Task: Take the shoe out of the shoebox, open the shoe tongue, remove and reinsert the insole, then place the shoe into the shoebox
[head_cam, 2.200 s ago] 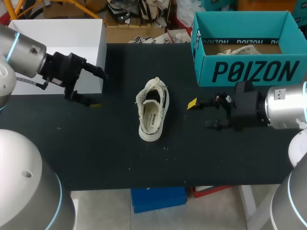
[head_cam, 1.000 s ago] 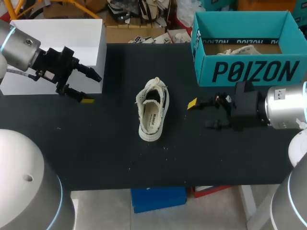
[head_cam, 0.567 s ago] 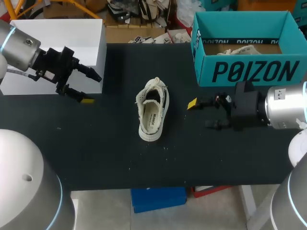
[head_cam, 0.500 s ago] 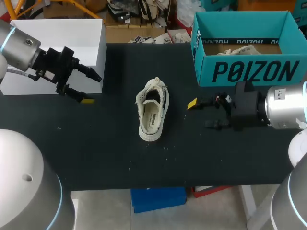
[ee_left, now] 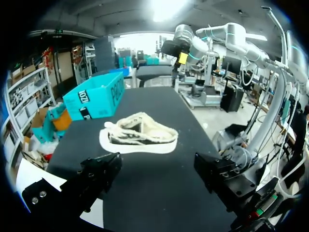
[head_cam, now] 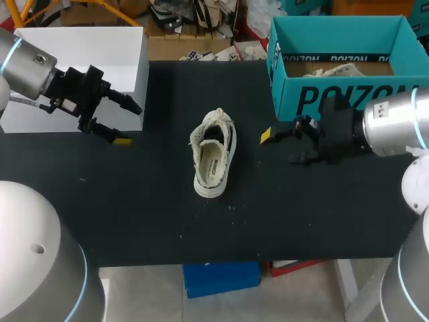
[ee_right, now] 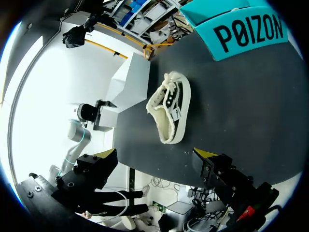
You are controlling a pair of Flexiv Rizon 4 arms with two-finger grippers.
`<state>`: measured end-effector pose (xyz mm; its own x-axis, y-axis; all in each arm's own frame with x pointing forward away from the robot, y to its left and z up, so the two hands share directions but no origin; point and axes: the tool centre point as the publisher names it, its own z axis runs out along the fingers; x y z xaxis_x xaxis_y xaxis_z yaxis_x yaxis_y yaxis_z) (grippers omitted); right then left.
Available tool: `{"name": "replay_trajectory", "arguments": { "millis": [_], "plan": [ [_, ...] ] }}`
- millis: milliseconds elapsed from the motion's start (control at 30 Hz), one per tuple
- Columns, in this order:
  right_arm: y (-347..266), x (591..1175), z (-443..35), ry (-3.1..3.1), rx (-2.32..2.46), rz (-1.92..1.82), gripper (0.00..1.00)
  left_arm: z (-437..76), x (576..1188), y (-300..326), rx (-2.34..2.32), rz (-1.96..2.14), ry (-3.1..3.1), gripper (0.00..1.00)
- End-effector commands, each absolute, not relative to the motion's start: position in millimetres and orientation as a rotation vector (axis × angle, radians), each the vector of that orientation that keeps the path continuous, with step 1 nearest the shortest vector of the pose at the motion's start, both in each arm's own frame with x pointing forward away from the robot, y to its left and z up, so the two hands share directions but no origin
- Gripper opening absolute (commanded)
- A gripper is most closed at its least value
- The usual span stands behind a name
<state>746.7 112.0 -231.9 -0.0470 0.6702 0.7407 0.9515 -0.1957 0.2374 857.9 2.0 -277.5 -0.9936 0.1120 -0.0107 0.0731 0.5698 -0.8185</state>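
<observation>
While left claw (head_cam: 130,124) and right claw (head_cam: 280,146) gape, the shoe (head_cam: 214,153) lies central on the bench (head_cam: 134,201).
Left nears the white box (head_cam: 87,47), right the shoebox (head_cam: 285,94) wall; both well apart from the shoe.

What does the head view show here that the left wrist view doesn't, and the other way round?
Head only: the shoebox's inside with its pale contents, and the shoe's opening seen from above. Left wrist only: the shoe's side and sole edge, ahead of the open left gripper. Both: the shoe lying on the black table, apart from the teal shoebox.
</observation>
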Motion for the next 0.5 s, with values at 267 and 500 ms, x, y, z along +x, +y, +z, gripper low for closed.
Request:
{"name": "replay_trajectory", "arguments": {
  "millis": [267,500],
  "plan": [
    [135,816,-223,-2.099,-2.091,-0.581,1.00,-277,858,2,-0.163,1.422,-2.747,1.00],
    [135,816,-223,-2.099,-2.091,-0.581,1.00,-277,858,2,-0.163,1.422,-2.747,1.00]
  ]
}}
